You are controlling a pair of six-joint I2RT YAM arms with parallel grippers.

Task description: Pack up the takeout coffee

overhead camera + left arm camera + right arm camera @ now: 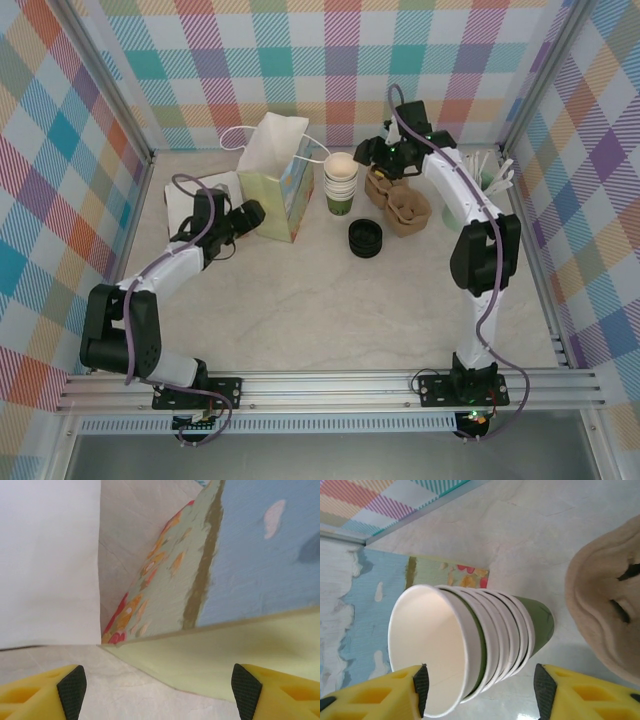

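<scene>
Right wrist view puts the right gripper [482, 690] astride the stack of cups [495, 630], jaws apart and clamped on nothing: one pad [421, 687] overlaps the cream rim of the top cup [427, 645], while the other stands clear of the green wall, with bare table [545, 530] showing between. That top cup looks to be the one for packing. It sits nested in the stack, just beside the paper bag [360, 615] and near the brown cardboard carrier [605, 605]. In the top external view the black lid [365, 238] lies on the table in front of the stack, apart from it.

The step in hand, I judge, is lifting one cup off the stack. To do it well, the pads should close on the top cup's rim band alone, above the next rim down, because a lower grip would pinch several cups together. Squeeze lightly, as thin paper will buckle, and pull straight along the stack's axis so the others neither follow nor tip against the bag.

Left wrist view shows the left gripper [157, 692] released, wide and empty, well above the table by the bag's yellow side panel, with a white sheet [50, 555] alongside; it looks placed to steady the bag
</scene>
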